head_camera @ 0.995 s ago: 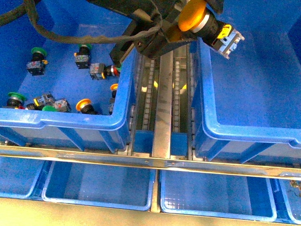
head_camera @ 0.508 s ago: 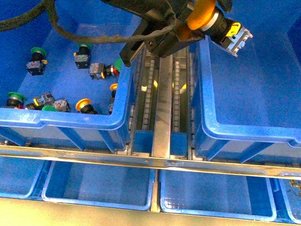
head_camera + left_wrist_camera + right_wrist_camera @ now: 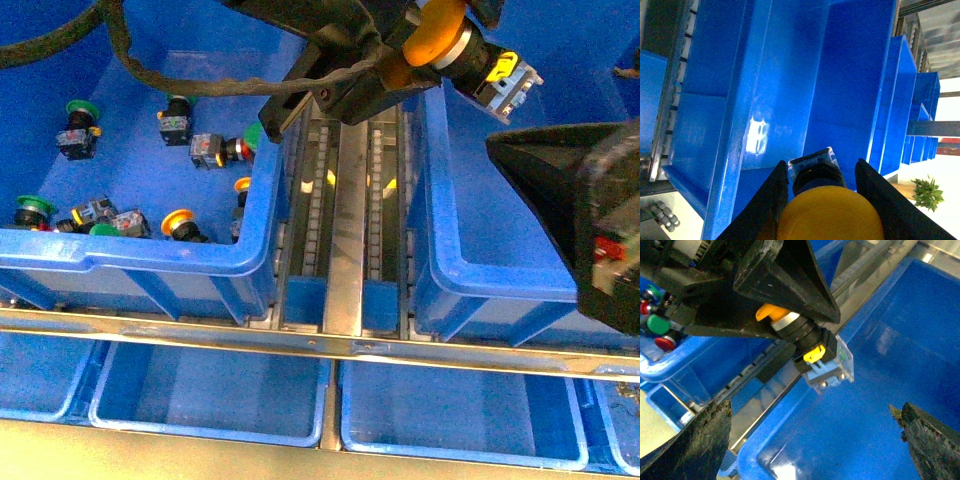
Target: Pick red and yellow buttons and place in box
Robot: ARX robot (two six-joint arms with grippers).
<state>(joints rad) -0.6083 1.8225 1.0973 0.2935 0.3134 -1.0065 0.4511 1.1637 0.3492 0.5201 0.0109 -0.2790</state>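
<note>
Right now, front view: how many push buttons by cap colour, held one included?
Green-capped buttons: 5, the last partly hidden
Yellow-capped buttons: 3, two in the left bin at and, one in the left gripper
Red-capped button: 1
Button with unclear cap colour: 1
Total: 10

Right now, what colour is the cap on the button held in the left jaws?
Yellow; the button shows best in the left wrist view.

Two deep bins (image 3: 150, 262), three yellow buttons (image 3: 435, 35)
</note>
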